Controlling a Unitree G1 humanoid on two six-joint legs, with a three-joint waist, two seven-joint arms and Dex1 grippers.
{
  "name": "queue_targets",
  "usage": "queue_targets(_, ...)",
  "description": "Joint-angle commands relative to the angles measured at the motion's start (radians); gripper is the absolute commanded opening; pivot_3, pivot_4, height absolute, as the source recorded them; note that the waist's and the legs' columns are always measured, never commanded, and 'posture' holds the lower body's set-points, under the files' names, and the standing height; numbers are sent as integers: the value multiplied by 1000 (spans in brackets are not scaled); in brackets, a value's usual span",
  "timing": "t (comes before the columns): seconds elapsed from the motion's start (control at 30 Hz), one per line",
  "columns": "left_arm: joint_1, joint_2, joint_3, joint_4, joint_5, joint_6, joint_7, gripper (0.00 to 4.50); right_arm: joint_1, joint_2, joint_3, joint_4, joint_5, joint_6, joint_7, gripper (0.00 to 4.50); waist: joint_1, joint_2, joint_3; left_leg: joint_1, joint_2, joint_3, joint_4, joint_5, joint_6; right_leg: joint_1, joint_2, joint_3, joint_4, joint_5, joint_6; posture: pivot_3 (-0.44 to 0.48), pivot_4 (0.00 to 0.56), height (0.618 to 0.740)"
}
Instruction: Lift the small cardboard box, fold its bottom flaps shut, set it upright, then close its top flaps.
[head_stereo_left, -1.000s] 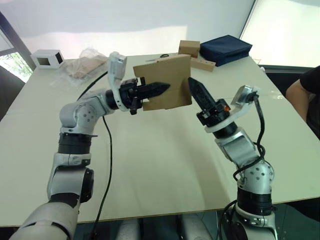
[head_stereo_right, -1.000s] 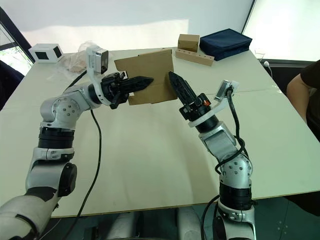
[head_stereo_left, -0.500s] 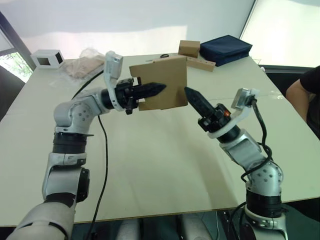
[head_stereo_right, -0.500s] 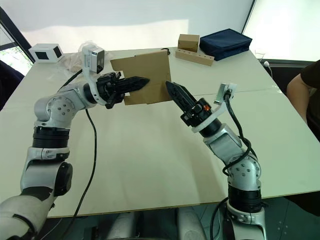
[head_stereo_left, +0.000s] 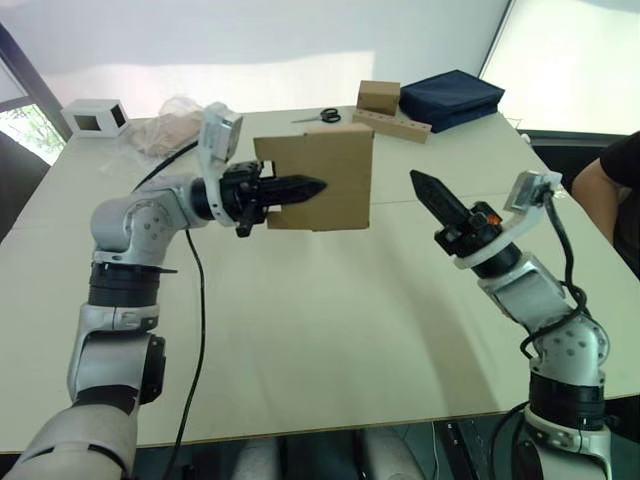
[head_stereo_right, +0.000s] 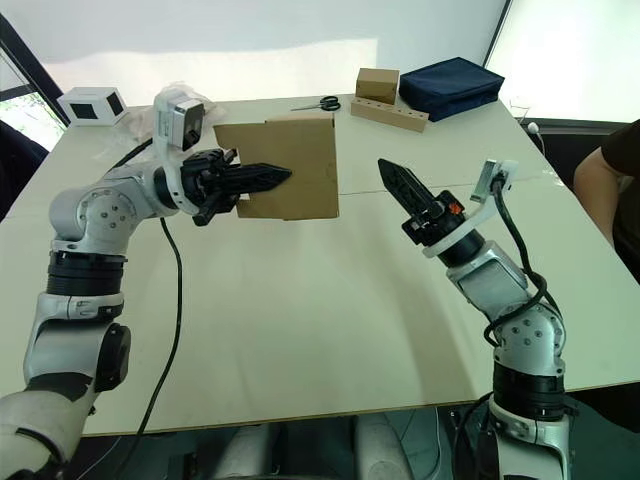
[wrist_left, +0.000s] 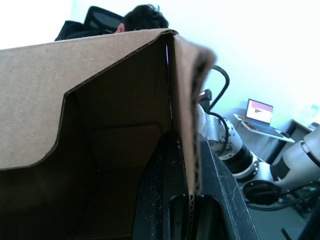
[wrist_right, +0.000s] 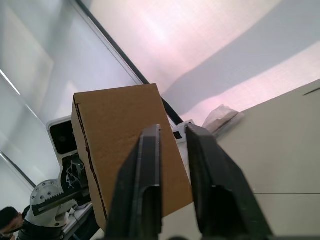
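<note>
The left tool (head_stereo_left: 305, 186) is clamped on a wall of the small cardboard box (head_stereo_left: 328, 180), holding it in the air above the worktop (head_stereo_left: 300, 330) toward its far edge. The right tool (head_stereo_left: 420, 185) hangs apart from the box, its 2 fingers (wrist_right: 145, 190) slightly parted and gripping nothing.

small cardboard box (head_stereo_left: 330, 180): matt brown corrugated cardbd | table (head_stereo_left: 320, 330): smooth matt | left claw (head_stereo_left: 300, 187): black plastic

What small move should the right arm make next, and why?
Probably move the right gripper farther away from the small cardboard box. The left gripper alone holds it in the air, clamped on one wall, and the right gripper hangs apart from it, so no flap is being pressed.
</note>
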Motion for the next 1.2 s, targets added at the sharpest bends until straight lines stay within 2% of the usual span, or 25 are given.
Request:
queue_targets(0.03,-20,5,8,-43,-24,7,-6,0,-20,23,32,-55,-20,-10,20,81,1,0,0,0,0,0,0,0,0,0,0,0,0,0,0,0,150,740)
queue_targets(0.37,-34,-8,-31,-19,10,-6,-20,0,-8,61,125,-120,-24,18,29,81,1,0,0,0,0,0,0,0,-1,0,0,0,0,0,0,0,150,740)
queue_targets(0.5,-36,-7,-40,-12,37,-26,-13,0,16,55,113,-126,-37,12,18,81,2,0,0,0,0,0,0,0,0,0,0,0,0,0,0,0,150,740)
queue_targets(0.57,-39,14,-61,-32,81,-48,5,0,63,8,65,-134,-37,21,22,81,4,0,0,0,0,0,0,0,0,0,0,0,0,0,0,0,150,740)
queue_targets(0.73,-78,147,-287,-167,325,-58,61,0,233,-204,-47,-196,-11,105,87,81,15,0,0,0,0,0,0,-1,2,0,0,0,-1,0,0,0,150,740)
queue_targets(0.93,-180,238,-462,-285,422,70,37,0,335,-494,-82,-302,-87,208,162,81,26,0,0,0,0,0,0,-3,4,1,1,1,0,0,0,0,150,740)
queue_targets(1.07,-273,277,-626,-333,484,137,-40,0,313,-587,-61,-367,-78,251,164,81,27,-1,1,0,0,0,0,-3,5,1,1,1,-1,0,0,0,150,740)
queue_targets(1.2,-341,307,-781,-364,543,154,-139,0,291,-624,11,-410,-132,276,159,81,27,-2,1,0,0,0,0,-3,5,1,1,1,-1,0,0,0,150,740)
